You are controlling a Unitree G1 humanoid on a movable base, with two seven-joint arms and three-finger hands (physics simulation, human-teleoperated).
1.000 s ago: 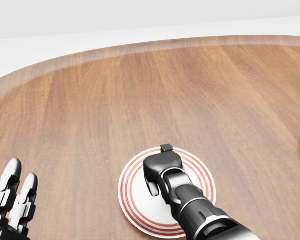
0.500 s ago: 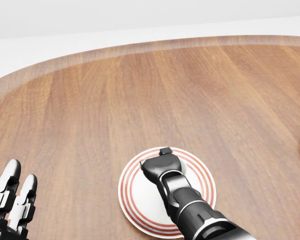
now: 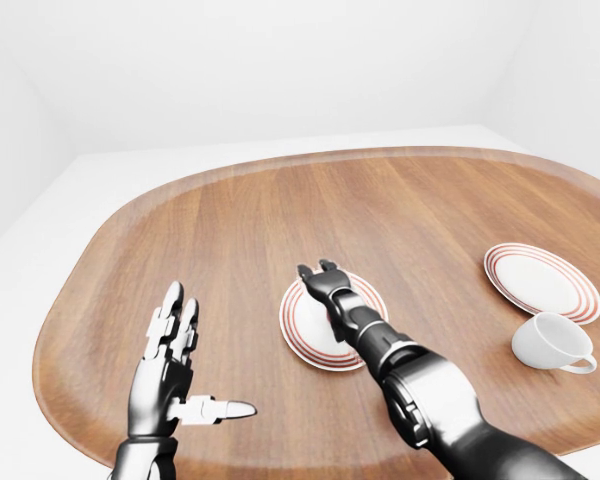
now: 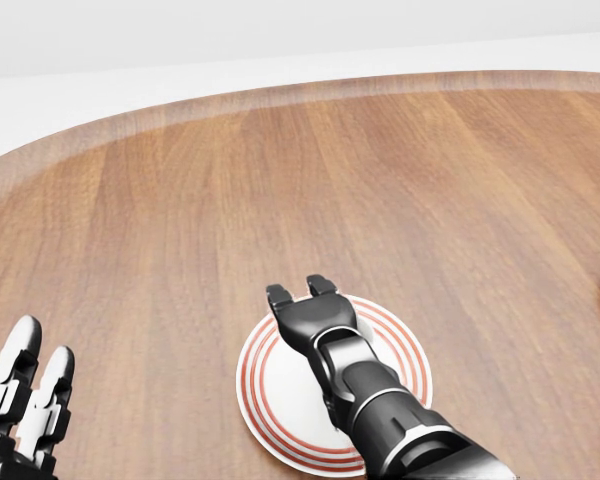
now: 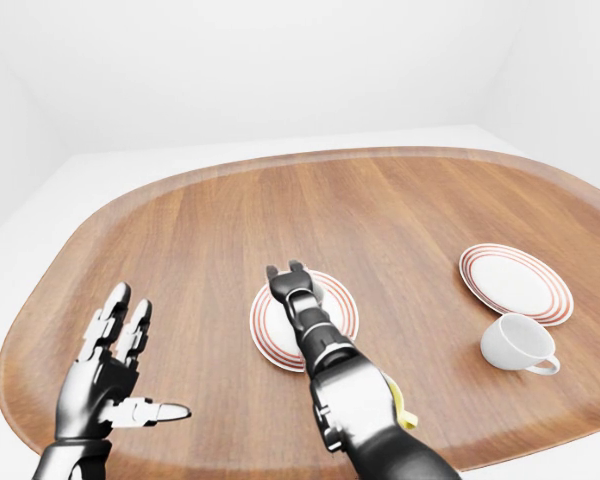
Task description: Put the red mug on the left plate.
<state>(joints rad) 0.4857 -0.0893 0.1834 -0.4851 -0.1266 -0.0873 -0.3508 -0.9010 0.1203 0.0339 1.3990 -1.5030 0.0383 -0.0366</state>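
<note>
Comparing with the frame half a second back, we see the right hand (image 4: 298, 293) now spread, two dark fingertips (image 4: 278, 294) fanned apart above the left plate (image 3: 298, 330), where before they were bunched into one closed knuckle. Our left hand (image 3: 170, 375) hangs low on the left of the left-eye view as before, fingers splayed and thumb out sideways, holding nothing. We cannot find the red mug in any view; only a white mug (image 3: 550, 343) stands upright on the bench (image 3: 240, 220), just below the right plate (image 3: 536, 280). Both plates are round, glossy white with thin red concentric rings. Wood grain runs along the smooth bench, whose edge curves softly. Our dark right forearm covers much of the left plate's lower right
</note>
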